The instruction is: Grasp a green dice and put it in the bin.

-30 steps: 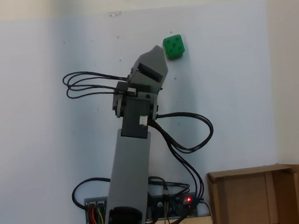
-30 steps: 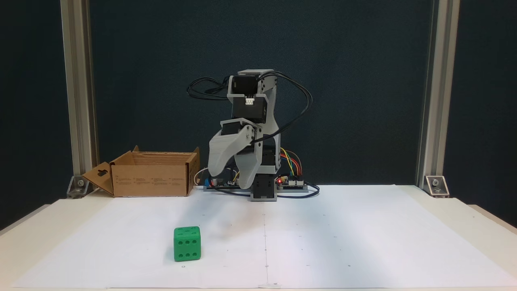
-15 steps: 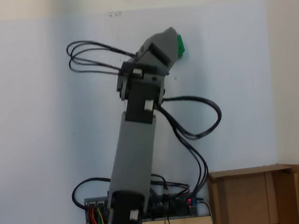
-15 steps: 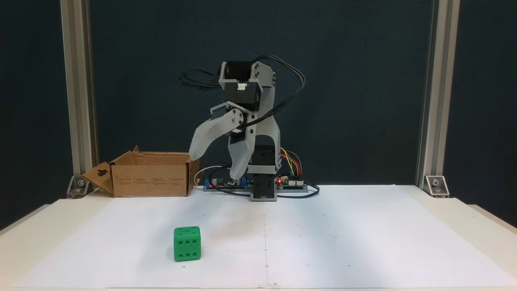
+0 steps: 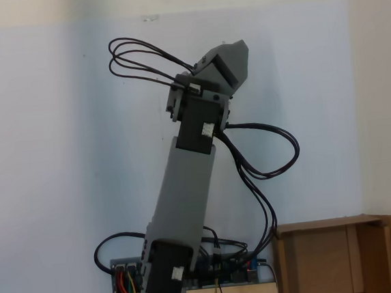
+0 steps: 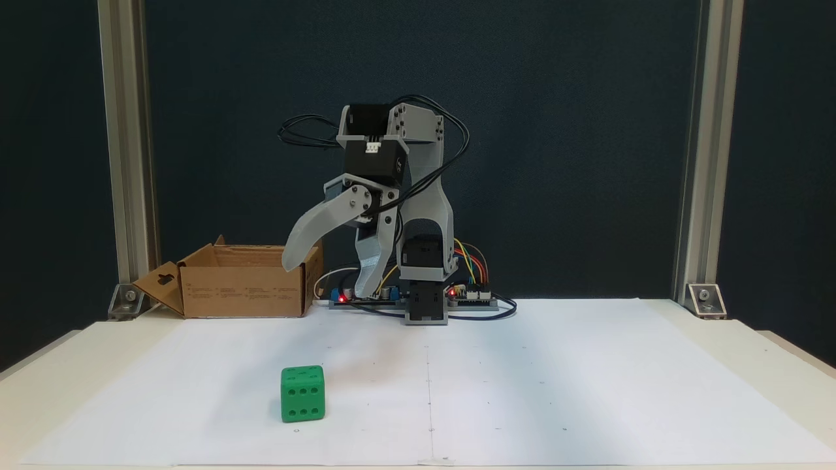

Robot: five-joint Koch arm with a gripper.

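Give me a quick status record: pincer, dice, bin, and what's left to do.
pincer: open, raised above the table, holding nothing
green dice: on the white paper, nearer the camera than the pincer, untouched
bin: cardboard box at the back edge, left of the arm's base in this fixed view; inside hidden from view
remaining: grasp the dice, then carry it to the bin

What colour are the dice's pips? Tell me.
Darker green dimples on a bright green dice, seen best in a fixed view from the front.
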